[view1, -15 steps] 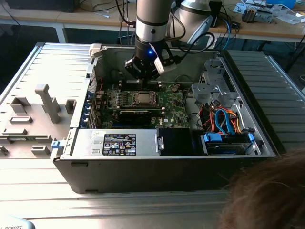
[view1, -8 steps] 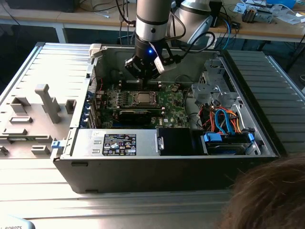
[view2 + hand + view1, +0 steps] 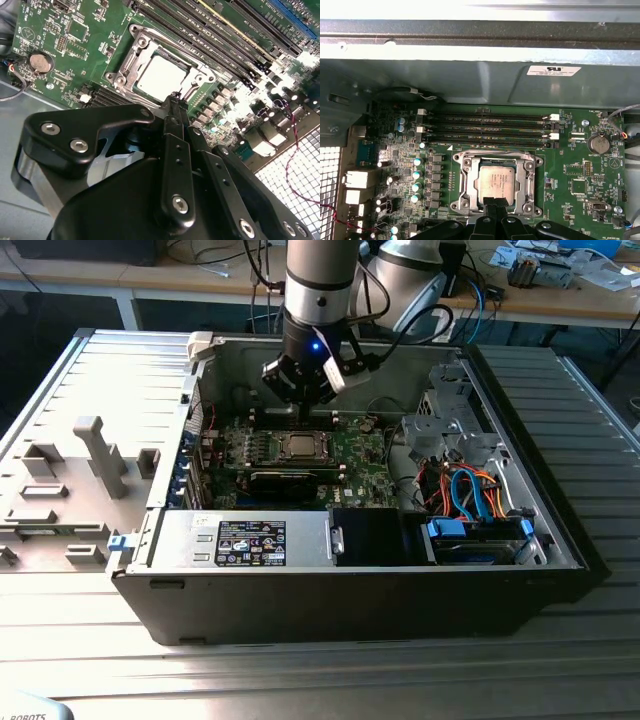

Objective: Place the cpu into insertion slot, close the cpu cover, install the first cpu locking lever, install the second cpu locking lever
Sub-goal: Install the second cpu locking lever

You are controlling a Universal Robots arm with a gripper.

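The cpu [image 3: 494,182], a flat square chip with a pale silver-grey top, is seated level in the insertion slot [image 3: 463,187] on the green motherboard [image 3: 580,165], beside the long black memory slots [image 3: 485,127]. The cpu cover [image 3: 495,159], a thin silvery frame with a square window, is seen lying flat around the chip in both wrist views.

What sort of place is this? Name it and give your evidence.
Likely a robotics lab or test workshop. An open computer case lies on a metal bench, a robot arm's gripper hangs over the cpu on its motherboard, and cluttered desks stand behind.
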